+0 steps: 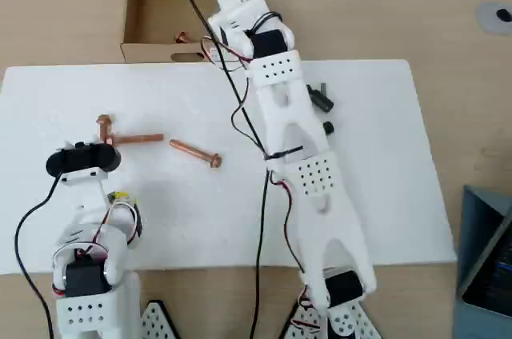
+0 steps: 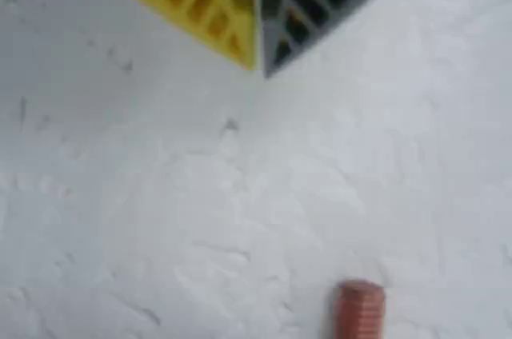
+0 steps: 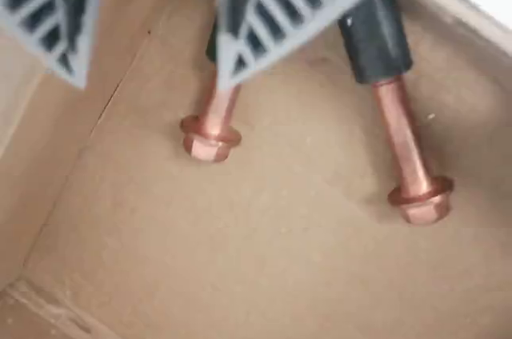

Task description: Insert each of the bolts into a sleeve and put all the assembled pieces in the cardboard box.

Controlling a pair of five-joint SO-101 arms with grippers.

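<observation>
Surface: wooden bench (image 1: 456,35), white mat (image 1: 376,195) across it.
Box (image 1: 148,53): top of high view, left of centre.
In box: two sleeved bolts (image 3: 400,135) (image 3: 210,135) lying on the floor, apart.
Right gripper (image 3: 148,75): inside box, jaws apart, gripping nothing.
Left gripper (image 2: 260,55): jaws together, empty, close over mat; bolt end (image 2: 358,307) near.
Loose bolts (image 1: 196,153): at least two, left-centre of mat.
Loose sleeves (image 1: 320,99): two, right of centre, beside right arm.
Progress: likely about half; remaining bolts need sleeving and boxing.
</observation>
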